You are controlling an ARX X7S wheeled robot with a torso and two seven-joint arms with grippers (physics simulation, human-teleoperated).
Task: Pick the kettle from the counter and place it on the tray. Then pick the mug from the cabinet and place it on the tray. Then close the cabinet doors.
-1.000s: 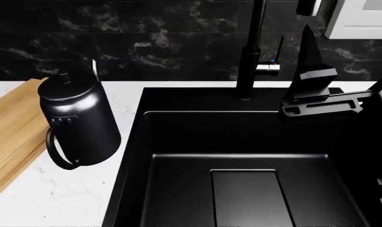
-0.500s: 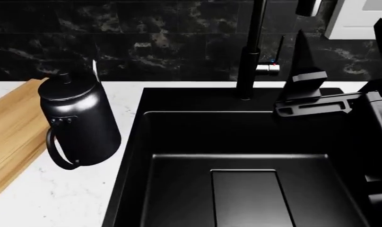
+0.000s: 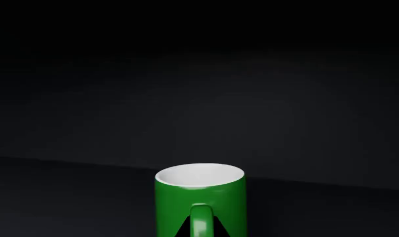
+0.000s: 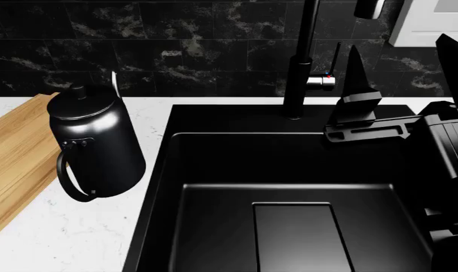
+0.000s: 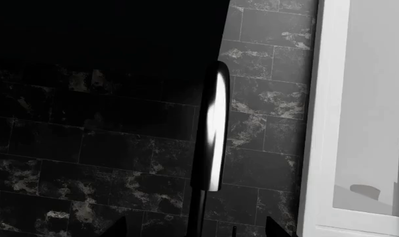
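The black kettle (image 4: 97,147) stands upright on the white counter (image 4: 70,238), right at the edge of the wooden tray (image 4: 13,153); I cannot tell whether its base rests on the tray. In the left wrist view the green mug (image 3: 199,195) sits in a dark cabinet. My left gripper (image 3: 199,232) is shut on its handle, with black fingertips (image 3: 181,231) tight on either side. The left gripper is out of the head view. My right gripper (image 4: 403,73) (image 5: 196,229) is open and empty, held over the sink with its fingers pointing up.
A black sink (image 4: 289,170) fills the middle, with a black faucet (image 4: 299,68) (image 5: 209,138) at its back by my right gripper. A white cabinet door (image 4: 433,22) (image 5: 357,123) hangs at the upper right. Dark marble tiles (image 4: 176,51) form the back wall.
My right gripper has drifted left over the sink and turned, so its second finger now shows at the right edge. The kettle has not moved.
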